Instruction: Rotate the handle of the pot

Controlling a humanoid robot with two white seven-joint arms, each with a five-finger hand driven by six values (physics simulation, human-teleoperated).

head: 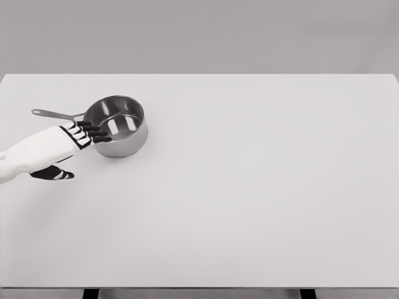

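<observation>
The pot (116, 126) stands upright at the left of the table (249, 187), well in from the far edge, with its handle (56, 114) pointing left and a little away from the robot. The left hand (73, 140) comes in from the lower left and lies against the pot's near-left wall; its dark fingers (93, 132) reach to the rim, seemingly over it, close to where the handle joins. The thumb hangs apart below the palm, so the hand looks spread and pressing, not clamped on anything, though whether the fingertips hook inside the rim is too small to tell. The right arm is out of view. The risk, as I judge it, lies in where the push lands. A push high on the rim may tip the pot instead of turning it. A push through the pot's middle would likely slide it across the table with the handle facing the same way. If the fingers merely rest on smooth steel they may slip off, leaving the pot unturned. A sweep of the forearm could also knock the handle the wrong way.
</observation>
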